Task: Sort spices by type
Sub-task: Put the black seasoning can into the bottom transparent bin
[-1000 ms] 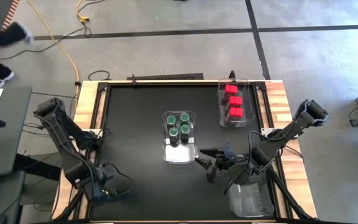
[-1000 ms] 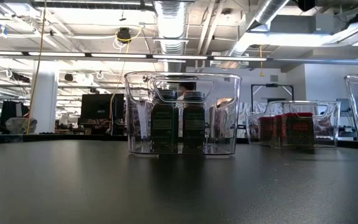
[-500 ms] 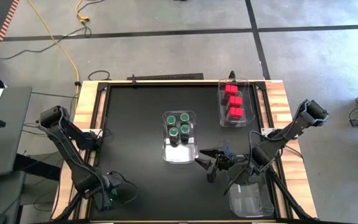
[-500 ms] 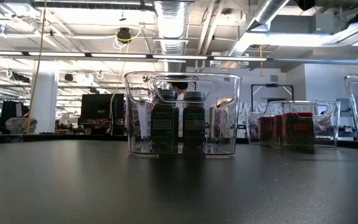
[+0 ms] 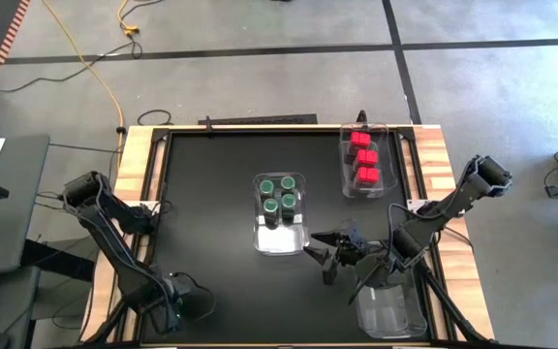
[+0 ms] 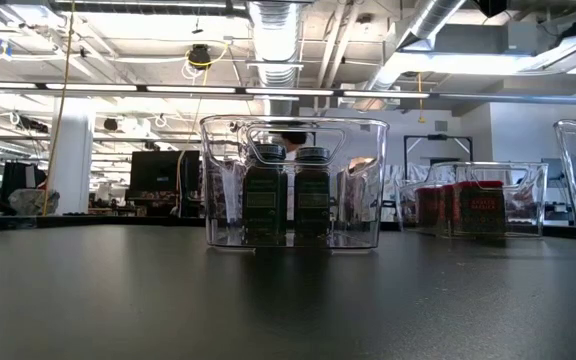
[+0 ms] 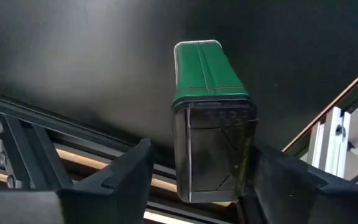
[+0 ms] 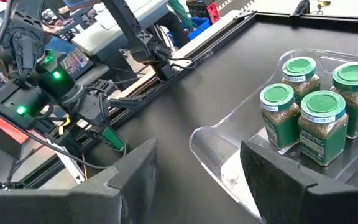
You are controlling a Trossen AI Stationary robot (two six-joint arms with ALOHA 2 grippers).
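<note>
Left gripper [image 7: 194, 177] at the table's near left corner, closing on a green-lidded tin [image 7: 211, 118]. Right gripper [image 5: 325, 254] open and empty over the black table [image 5: 211, 194], beside the middle bin [image 5: 279, 237] with four green-topped jars [image 5: 279, 194]. Red boxes [image 5: 363, 160] together in the far right bin [image 5: 386, 131].

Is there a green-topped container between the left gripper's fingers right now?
Yes, the left wrist view shows a green-lidded tin standing between the left gripper's two dark fingers.

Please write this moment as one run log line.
left claw: at green-lidded jar, table corner | right claw: open, empty, beside middle bin
</note>
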